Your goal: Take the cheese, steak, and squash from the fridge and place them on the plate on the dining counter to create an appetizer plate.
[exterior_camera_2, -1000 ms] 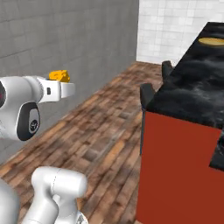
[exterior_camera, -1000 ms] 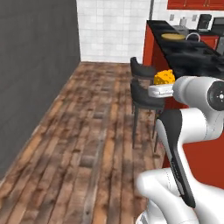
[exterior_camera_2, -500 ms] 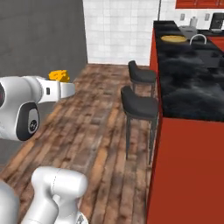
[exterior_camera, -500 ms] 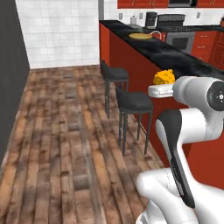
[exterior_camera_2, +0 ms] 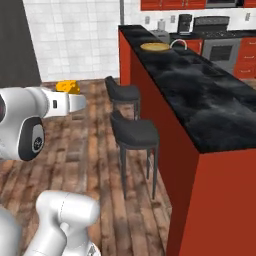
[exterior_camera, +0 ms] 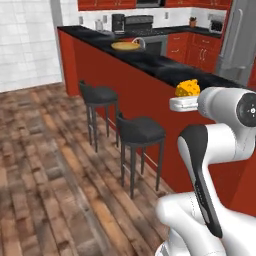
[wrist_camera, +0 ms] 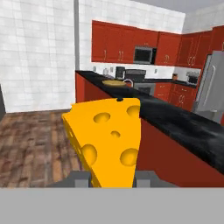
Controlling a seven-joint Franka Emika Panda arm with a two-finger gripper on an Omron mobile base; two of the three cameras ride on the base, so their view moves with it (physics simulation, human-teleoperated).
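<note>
My gripper (wrist_camera: pixel 114 177) is shut on the cheese (wrist_camera: pixel 107 140), a yellow-orange wedge with holes that stands up large between the finger tips in the hand view. The left base view has the cheese (exterior_camera: pixel 187 88) held in the gripper (exterior_camera: pixel 185 96) in the air, in front of the dining counter (exterior_camera: pixel 150 62) with its black top and red front. In the right base view the cheese (exterior_camera_2: pixel 67 87) sits in the gripper (exterior_camera_2: pixel 70 95) over the floor, left of the dining counter (exterior_camera_2: pixel 200 95). The plate (exterior_camera: pixel 125 46) (exterior_camera_2: pixel 155 47) (wrist_camera: pixel 113 82) lies far along the counter. The fridge (exterior_camera: pixel 240 40) (wrist_camera: pixel 212 87) stands beyond it. Steak and squash are out of view.
Two black bar stools (exterior_camera: pixel 100 94) (exterior_camera: pixel 140 130) stand against the counter's red front, also the stools (exterior_camera_2: pixel 122 92) (exterior_camera_2: pixel 135 131) in the right base view. A stove and red cabinets (wrist_camera: pixel 131 43) line the back wall. Open wooden floor (exterior_camera: pixel 40 150) lies left of the stools.
The whole scene has swung as the base turned, bringing the dining counter, stools and plate closer and more central. The cheese stays held in the gripper the same way.
</note>
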